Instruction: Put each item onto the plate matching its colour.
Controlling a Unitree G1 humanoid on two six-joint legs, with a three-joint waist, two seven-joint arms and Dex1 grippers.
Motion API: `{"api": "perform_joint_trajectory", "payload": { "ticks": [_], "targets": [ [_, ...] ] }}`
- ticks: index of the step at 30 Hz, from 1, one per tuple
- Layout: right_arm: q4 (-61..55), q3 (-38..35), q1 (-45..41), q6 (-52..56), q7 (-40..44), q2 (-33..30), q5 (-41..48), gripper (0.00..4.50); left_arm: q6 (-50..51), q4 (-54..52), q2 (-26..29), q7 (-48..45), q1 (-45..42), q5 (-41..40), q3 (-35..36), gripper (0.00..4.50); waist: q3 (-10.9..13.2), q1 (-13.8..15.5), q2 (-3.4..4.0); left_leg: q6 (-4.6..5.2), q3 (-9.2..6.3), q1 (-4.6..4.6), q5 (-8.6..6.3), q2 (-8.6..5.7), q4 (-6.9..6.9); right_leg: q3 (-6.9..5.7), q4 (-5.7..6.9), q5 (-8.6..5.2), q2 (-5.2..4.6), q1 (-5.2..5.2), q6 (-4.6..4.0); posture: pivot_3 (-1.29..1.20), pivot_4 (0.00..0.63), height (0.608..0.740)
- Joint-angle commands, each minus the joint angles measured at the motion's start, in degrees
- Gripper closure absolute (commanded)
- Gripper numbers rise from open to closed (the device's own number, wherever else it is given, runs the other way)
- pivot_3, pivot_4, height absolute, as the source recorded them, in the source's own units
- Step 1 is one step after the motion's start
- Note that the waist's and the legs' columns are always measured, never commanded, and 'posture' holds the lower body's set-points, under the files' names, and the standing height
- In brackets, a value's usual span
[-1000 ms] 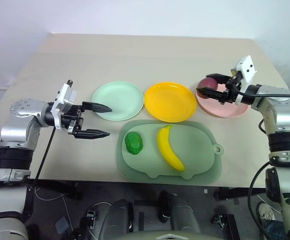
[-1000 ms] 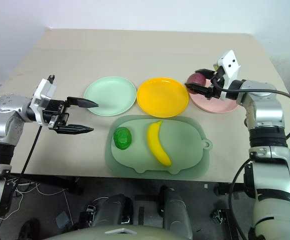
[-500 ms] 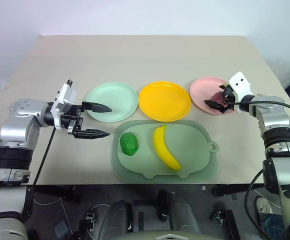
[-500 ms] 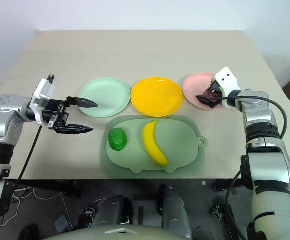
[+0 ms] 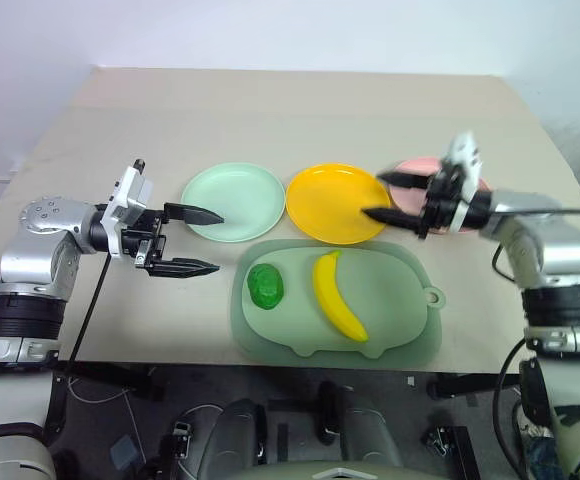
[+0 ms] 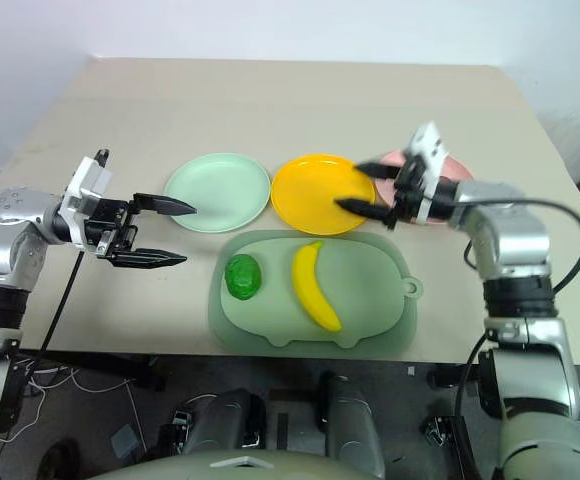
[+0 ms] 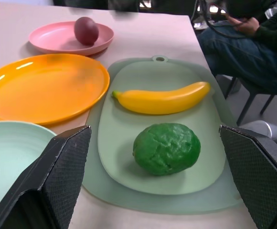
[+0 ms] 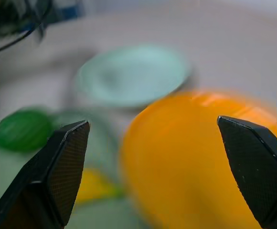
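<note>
We read the red fruit (image 7: 86, 30) as done: it sits on the pink plate (image 7: 52, 39), behind our right gripper (image 5: 398, 196), whose jaws stand wide and empty over the near edge of the yellow plate (image 5: 335, 202). The banana (image 5: 337, 297) lies on the pale green pig-shaped board (image 5: 410, 325), just below and ahead of those open jaws, its stalk end pointing towards the yellow plate. The green vegetable (image 5: 266, 285) sits on the same board beside the banana, nearer our left gripper (image 5: 194, 240), which hangs open and empty with its upper finger over the rim of the mint green plate (image 5: 235, 200).

Our worry is the banana: it is long, curved and glossy, so jaws closing off its middle could let it swivel or slip out. It also lies close to the vegetable, and a low approach from the right might nudge either one along the board. We would also watch the right gripper's fingers above the yellow plate, since dipping there could tip or shove it against the mint green one.
</note>
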Motion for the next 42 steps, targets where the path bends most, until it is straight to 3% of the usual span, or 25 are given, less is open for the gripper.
{"api": "perform_joint_trajectory", "payload": {
  "ticks": [1, 21, 32, 42],
  "targets": [
    [-8.39, -2.33, -0.53, 9.69, -5.24, 2.14, 6.39, 0.02, 0.14, -0.58, 0.61, -0.24, -1.14, -0.68, 1.27, 0.00, -0.01, -0.04, -0.02, 0.00, 0.00, 0.00, 0.00, 0.01, 0.00, 0.00, 0.01, 0.00, 0.02, -0.01, 0.00, 0.00, 0.150, 0.740],
    [-25.17, 0.72, 7.73, 30.54, -21.38, 2.63, 10.10, 0.02, 0.06, 1.11, 0.01, -0.24, -2.63, 0.03, 0.63, 0.00, -0.02, 0.22, -0.04, 0.16, -0.03, -0.01, -0.09, -0.02, 0.00, -0.01, -0.01, -0.01, 0.04, 0.00, -0.01, 0.00, 0.150, 0.740],
    [-28.17, -5.65, 6.44, 46.35, -33.78, 13.47, 18.96, 0.02, 0.10, 1.17, -0.40, -0.23, -2.54, 0.06, 0.65, 0.00, -0.03, 0.23, -0.05, 0.18, -0.04, -0.02, -0.10, -0.01, 0.00, -0.01, 0.00, 0.00, 0.04, 0.00, -0.01, 0.00, 0.150, 0.740],
    [-28.98, -7.41, 2.91, 55.82, -44.03, 13.74, 17.48, 0.02, 0.09, 1.44, -0.63, -0.23, -2.48, 0.39, 0.85, 0.00, -0.03, 0.17, -0.05, 0.20, -0.05, -0.02, -0.11, -0.02, -0.01, 0.00, 0.00, -0.01, 0.04, -0.01, -0.01, 0.00, 0.150, 0.740]
  ]
}}
